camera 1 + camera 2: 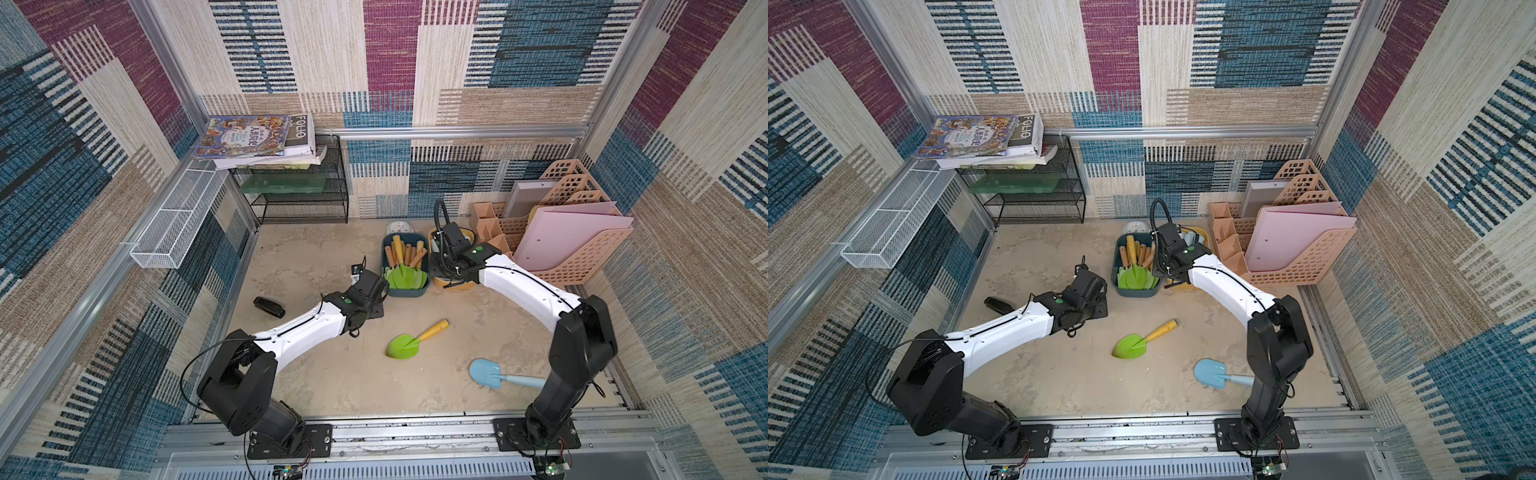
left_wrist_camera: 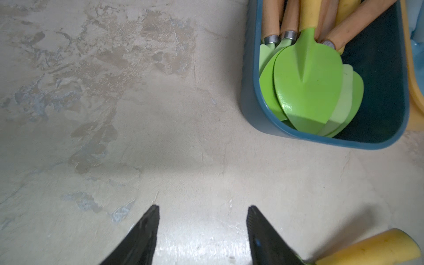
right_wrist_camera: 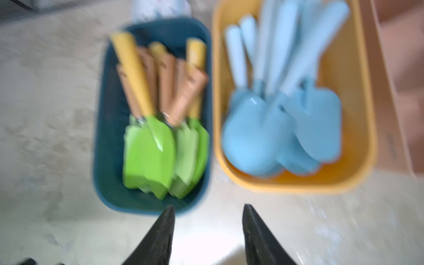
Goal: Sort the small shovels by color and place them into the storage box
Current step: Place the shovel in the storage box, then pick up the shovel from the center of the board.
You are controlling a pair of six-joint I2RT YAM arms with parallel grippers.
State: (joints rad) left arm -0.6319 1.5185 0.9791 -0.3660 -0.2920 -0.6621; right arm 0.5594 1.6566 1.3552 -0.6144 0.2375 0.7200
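Sorting near its end, by the look of it. Two boxes stand side by side at the far end of the surface point(image 1: 332, 382). The dark blue box point(image 3: 102, 137) holds the green shovels point(image 3: 149, 149), and the yellow box point(image 3: 364, 114) holds the blue shovels point(image 3: 257, 142).

Counts:
- Boxes: two.
- Green shovels in the dark blue box: seven or eight handles, three yellow and the rest brown wood. The blades overlap, so no firmer count.
- Blue shovels in the yellow box: five or six, stacked and blurred.
- Loose on the surface, well apart from the boxes: two. One is the loose green shovel point(image 1: 405, 345) with a yellow handle. The other is the loose blue shovel point(image 1: 488, 372), near the right arm's base, with its handle end hidden behind that arm.

Right gripper point(image 3: 208, 206): above the near ends of both boxes, jaws parted, nothing between them.

Left gripper point(image 2: 203, 207): over bare surface just beside the dark blue box, jaws open and empty. A yellow handle shows at the edge of its wrist view.

Step in hand, as I judge it: between placements, both arms free. The next move calls for picking up a loose shovel, with the jaws lowered across the flat-lying handle, then a carry to the matching box. Green goes to dark blue, blue to yellow. The right arm would need to fold well back to reach the blue one.
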